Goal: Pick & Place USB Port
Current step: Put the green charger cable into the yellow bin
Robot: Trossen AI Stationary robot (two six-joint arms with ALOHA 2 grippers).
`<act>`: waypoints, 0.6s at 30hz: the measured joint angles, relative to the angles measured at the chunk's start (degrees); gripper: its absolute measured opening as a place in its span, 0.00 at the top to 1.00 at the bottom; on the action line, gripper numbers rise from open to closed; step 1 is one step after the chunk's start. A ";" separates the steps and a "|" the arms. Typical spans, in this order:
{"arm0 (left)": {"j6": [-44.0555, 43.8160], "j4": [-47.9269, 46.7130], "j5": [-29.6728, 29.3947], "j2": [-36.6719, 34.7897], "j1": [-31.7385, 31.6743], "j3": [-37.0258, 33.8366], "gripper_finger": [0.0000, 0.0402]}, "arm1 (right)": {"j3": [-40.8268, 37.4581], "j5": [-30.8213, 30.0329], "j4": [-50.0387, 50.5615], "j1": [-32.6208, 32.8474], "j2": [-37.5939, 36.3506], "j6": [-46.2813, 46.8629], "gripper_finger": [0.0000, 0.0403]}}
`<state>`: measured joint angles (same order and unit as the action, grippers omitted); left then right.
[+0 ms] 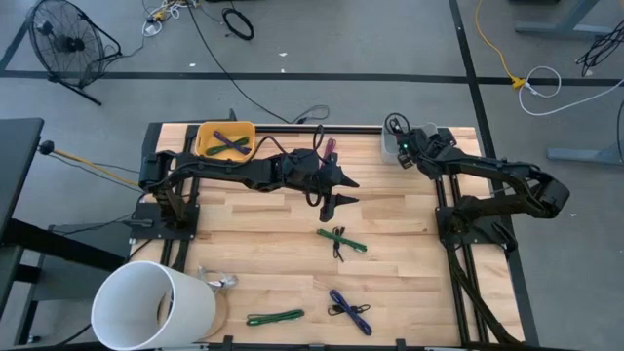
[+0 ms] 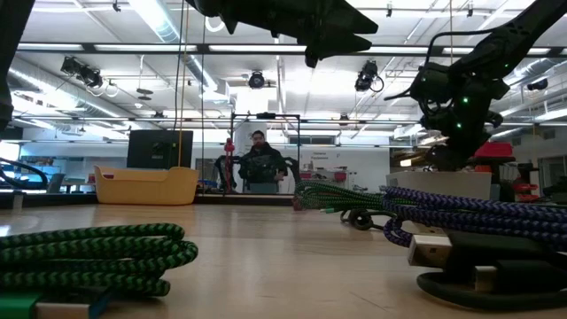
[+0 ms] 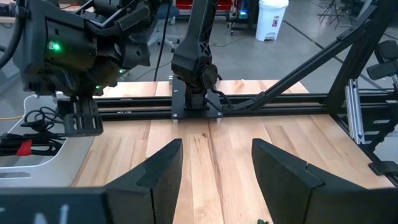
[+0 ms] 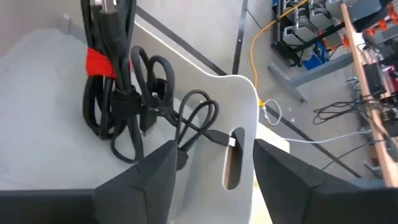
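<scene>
green usb cable bundle (image 1: 341, 240), coiled at worktop (image 1: 409, 283) centre: light, limp, likely slippery, best pinched across its tied middle; left gripper (image 1: 338, 190) fingers open just beyond; right gripper (image 4: 211, 163) fingers open over far-right white tray (image 4: 50, 180).

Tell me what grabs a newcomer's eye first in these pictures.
First, the big white bucket standing upright at the table's near left corner. Then the left pincer, open and empty above the table's middle, near the green cable bundle. The right pincer hangs open over black cables in a white bin.
</scene>
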<state>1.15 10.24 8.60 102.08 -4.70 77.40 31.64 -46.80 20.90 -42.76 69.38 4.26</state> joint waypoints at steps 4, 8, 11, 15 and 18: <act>0.02 0.00 0.00 0.00 -0.01 -0.03 0.51 | 0.47 4.13 -0.17 0.00 0.00 1.31 0.48; 0.02 0.00 -0.02 0.00 0.01 -0.03 0.51 | 1.95 12.11 -0.08 0.00 -0.05 1.28 0.50; 0.04 -0.02 0.00 0.00 -0.01 -0.03 0.51 | 4.00 21.78 1.26 0.16 -0.71 1.31 0.53; 0.07 -0.02 -0.02 0.00 -0.01 -0.03 0.51 | 6.73 34.48 2.61 1.51 -2.71 2.77 0.58; 0.07 -0.16 -0.02 0.00 -0.01 -0.03 0.51 | 7.53 44.66 1.78 3.07 -4.71 3.69 0.61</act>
<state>1.21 10.08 8.58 102.08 -4.71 77.36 39.17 -2.13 22.68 -39.69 64.67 7.95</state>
